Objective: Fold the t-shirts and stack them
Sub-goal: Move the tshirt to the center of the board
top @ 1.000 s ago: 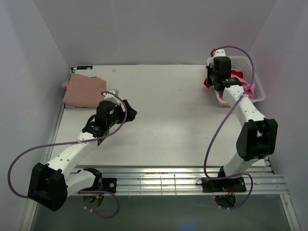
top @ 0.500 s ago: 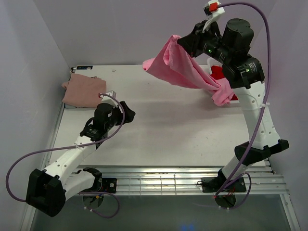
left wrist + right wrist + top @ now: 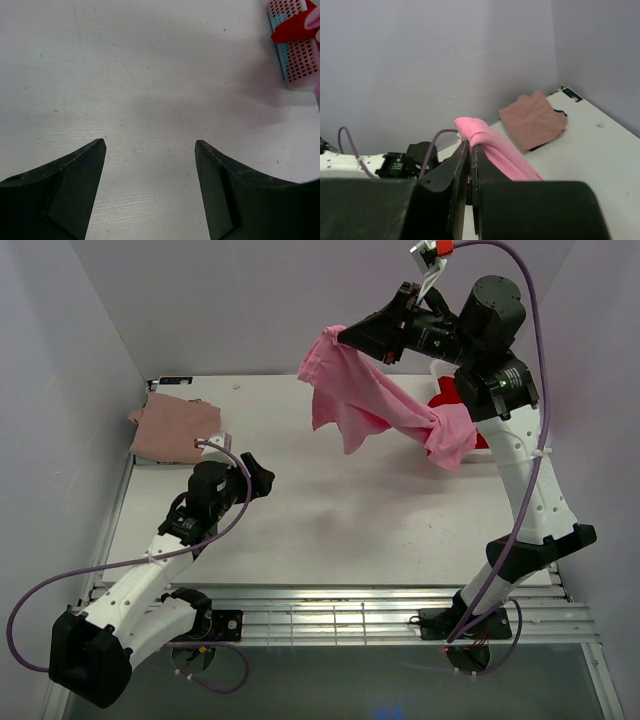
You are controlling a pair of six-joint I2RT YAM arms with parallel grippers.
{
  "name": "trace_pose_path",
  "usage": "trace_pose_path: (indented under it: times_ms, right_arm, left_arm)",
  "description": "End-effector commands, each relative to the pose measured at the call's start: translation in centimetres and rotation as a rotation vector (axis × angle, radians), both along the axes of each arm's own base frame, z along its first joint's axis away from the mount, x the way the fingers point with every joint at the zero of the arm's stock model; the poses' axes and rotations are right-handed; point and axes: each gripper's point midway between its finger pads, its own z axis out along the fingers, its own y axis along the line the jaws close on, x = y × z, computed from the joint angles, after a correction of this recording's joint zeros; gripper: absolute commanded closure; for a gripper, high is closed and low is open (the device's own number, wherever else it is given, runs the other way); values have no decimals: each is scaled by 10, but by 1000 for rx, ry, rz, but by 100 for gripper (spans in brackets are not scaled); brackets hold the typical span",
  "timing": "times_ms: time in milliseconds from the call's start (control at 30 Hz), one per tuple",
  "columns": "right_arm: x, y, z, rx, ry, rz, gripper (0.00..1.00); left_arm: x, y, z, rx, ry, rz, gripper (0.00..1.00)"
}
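Observation:
My right gripper is shut on the bright pink t-shirt and holds it high over the back middle of the table; the cloth hangs down and trails right toward the basket. In the right wrist view the pink cloth is pinched between the closed jaws of that gripper. A dusty rose t-shirt lies folded at the back left corner, and shows in the right wrist view too. A red t-shirt peeks out behind the pink one. My left gripper is open and empty, low over bare table.
The white latticed basket with red cloth in it stands at the back right, mostly hidden behind my right arm in the top view. Grey walls close in the table on the left, back and right. A metal rail runs along the near edge.
My right gripper pulled the pink t-shirt up out of the basket and carried it left and high. My left arm drew back slightly toward its base.

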Motion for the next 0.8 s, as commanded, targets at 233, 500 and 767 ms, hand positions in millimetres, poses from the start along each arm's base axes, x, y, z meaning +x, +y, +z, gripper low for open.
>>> trace_pose_path:
  times_ms: [233, 500, 767]
  right_arm:
    - [-47, 36, 64, 212, -94, 341, 92]
    - [-49, 38, 76, 274, -99, 376, 92]
    - [2, -31, 9, 154, -48, -174, 92]
  left_arm:
    - [-4, 3, 2, -15, -12, 8, 18]
    - [-7, 6, 2, -17, -21, 20, 18]
    - [-9, 10, -6, -14, -5, 36, 18]
